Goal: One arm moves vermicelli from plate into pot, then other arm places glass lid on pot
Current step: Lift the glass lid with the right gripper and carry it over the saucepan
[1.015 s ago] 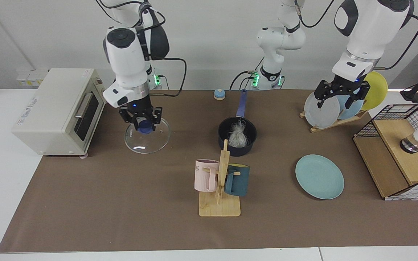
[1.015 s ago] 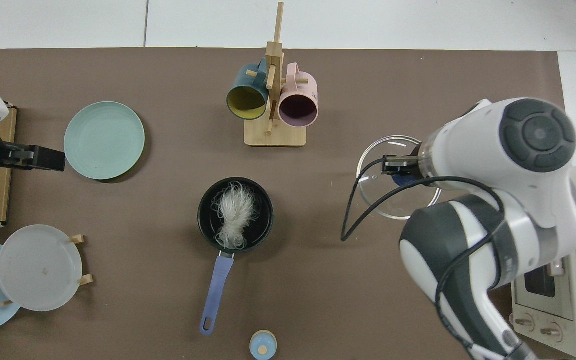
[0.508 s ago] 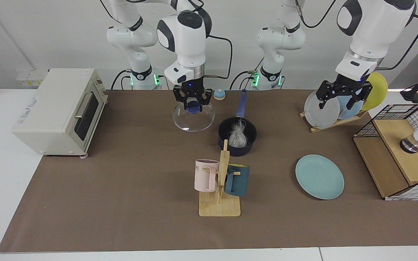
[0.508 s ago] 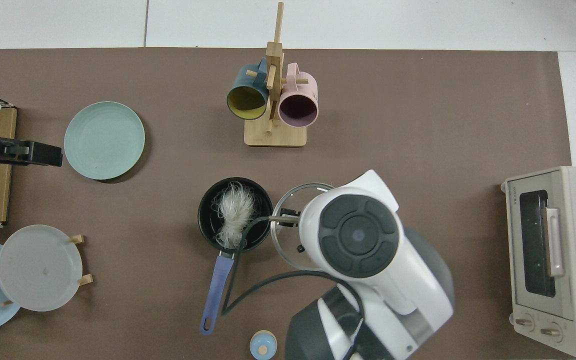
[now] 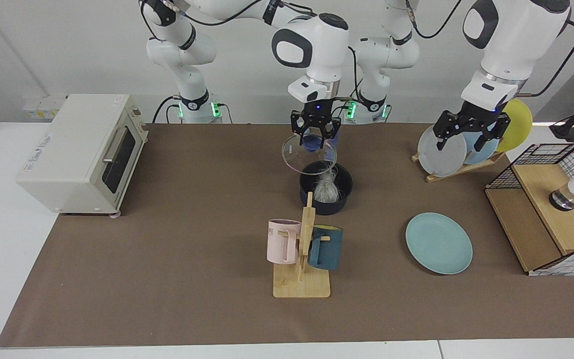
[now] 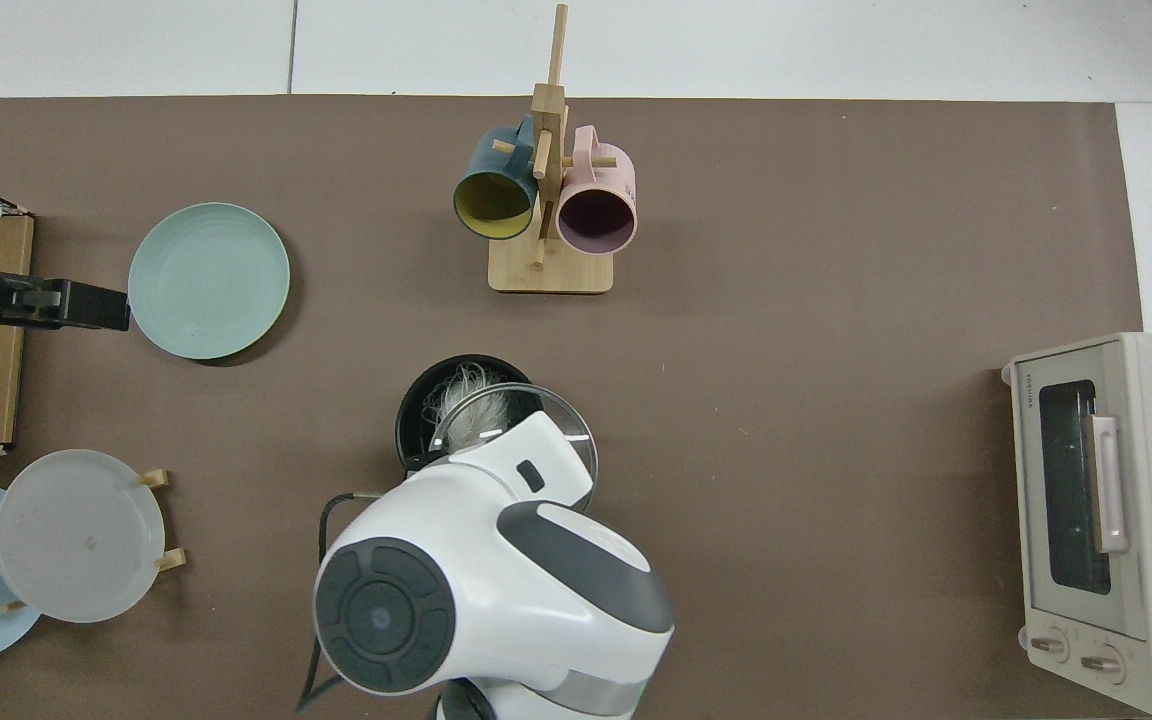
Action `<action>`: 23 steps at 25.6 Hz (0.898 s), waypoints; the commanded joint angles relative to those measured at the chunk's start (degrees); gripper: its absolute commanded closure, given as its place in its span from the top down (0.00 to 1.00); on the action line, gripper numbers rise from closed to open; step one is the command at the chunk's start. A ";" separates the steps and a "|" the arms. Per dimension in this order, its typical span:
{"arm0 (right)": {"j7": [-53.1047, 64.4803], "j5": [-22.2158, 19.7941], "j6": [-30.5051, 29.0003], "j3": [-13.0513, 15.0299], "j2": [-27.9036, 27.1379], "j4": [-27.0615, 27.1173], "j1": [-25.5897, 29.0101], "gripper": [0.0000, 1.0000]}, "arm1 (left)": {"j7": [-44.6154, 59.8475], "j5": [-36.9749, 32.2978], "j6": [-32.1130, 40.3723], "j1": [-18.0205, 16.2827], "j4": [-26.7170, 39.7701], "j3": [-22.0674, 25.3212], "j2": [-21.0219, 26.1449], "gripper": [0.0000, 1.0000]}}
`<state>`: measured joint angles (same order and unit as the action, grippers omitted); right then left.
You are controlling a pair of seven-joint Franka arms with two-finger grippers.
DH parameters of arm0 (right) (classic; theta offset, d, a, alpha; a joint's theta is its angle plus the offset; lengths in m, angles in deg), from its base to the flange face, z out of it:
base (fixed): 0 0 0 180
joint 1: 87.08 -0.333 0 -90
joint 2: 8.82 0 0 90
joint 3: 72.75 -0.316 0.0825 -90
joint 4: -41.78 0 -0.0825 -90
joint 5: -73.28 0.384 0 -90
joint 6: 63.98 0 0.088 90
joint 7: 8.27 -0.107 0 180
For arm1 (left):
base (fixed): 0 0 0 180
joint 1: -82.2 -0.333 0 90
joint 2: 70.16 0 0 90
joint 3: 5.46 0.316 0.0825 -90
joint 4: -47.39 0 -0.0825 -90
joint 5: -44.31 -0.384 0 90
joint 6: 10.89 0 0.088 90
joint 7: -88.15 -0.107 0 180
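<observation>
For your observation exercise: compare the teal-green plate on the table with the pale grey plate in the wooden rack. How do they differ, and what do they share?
1. The teal-green plate lies flat on the brown mat; the pale grey plate stands tilted on edge in the wooden rack.
2. The teal-green plate sits alone; the grey one has other plates behind it and the left gripper in front of it.
Both are round, plain and empty.

Facing view. Pot (image 5: 326, 192) at table centre, vermicelli (image 5: 325, 188) inside it. Glass lid (image 5: 309, 155) above the pot's far-left rim, held by the right gripper (image 5: 315, 133). Mug stand (image 5: 301, 269) just near of the pot. Plate (image 5: 438, 243) lies right of the stand. Dish rack (image 5: 459, 168) far right, left gripper (image 5: 469, 132) above it. Toaster oven (image 5: 80, 151) far left.
</observation>
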<state>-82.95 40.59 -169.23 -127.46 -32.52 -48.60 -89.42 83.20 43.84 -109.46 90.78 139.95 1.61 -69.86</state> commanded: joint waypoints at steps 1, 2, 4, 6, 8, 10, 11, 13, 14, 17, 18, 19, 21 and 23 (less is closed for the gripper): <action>-4.06 -11.77 6.11 -6.11 -16.46 14.71 -3.02 0.00 | -0.05 1.00 0.22 0.11 -0.89 0.05 0.40 1.00; -4.15 -12.48 5.76 -6.11 -16.82 14.45 -3.02 0.00 | -0.05 1.00 0.22 0.11 -0.89 0.05 0.48 1.00; -4.15 -12.75 5.49 -6.11 -17.09 14.10 -3.37 0.00 | -0.05 0.91 0.40 0.20 -0.98 -0.04 0.40 1.00; -4.41 -13.10 5.32 -6.11 -17.53 13.48 -3.89 0.00 | 0.03 0.91 0.57 0.29 -0.98 -0.13 0.40 1.00; -5.20 -13.54 4.53 -6.11 -18.14 12.69 -3.81 0.00 | -0.05 0.91 0.57 0.29 -0.98 -0.13 0.31 1.00; -6.08 -13.37 3.57 -6.11 -18.58 11.73 -3.37 0.00 | -0.05 0.91 0.57 0.38 -0.98 -0.13 0.31 1.00; -6.26 -13.19 2.95 -6.20 -18.58 11.03 -3.11 0.00 | -0.05 0.91 0.49 0.47 -0.98 -0.13 0.31 1.00; -6.35 -12.84 2.68 -6.37 -18.49 9.79 -2.75 0.00 | -0.05 0.91 0.57 0.47 -0.98 -0.13 0.31 1.00; -6.26 -12.75 2.59 -6.55 -18.41 9.09 -2.23 0.00 | -0.05 0.91 0.57 0.47 -0.98 -0.21 0.31 1.00; -6.44 -13.19 2.07 -7.60 -18.41 7.33 -1.52 0.00 | 0.03 0.91 0.57 0.47 -0.98 -0.21 0.31 1.00; -6.44 -13.28 1.89 -7.60 -18.41 7.15 -1.35 0.00 | -0.05 0.91 0.57 0.47 -0.98 -0.21 0.31 1.00; -6.44 -13.37 1.89 -7.60 -18.41 7.15 -1.35 0.00 | -0.05 0.91 0.66 0.55 -0.98 -0.13 0.31 1.00; -6.35 -13.46 1.80 -7.60 -18.41 6.98 -1.26 0.00 | -0.05 0.91 0.66 0.55 -0.98 -0.13 0.31 1.00; -6.35 -13.54 1.80 -7.69 -18.49 6.80 -0.74 0.00 | -0.05 0.91 0.66 0.47 -0.98 -0.21 0.31 1.00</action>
<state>-87.14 28.69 -166.16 -133.32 -51.02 -39.52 -92.59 83.20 43.88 -109.43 90.82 139.95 1.08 -69.86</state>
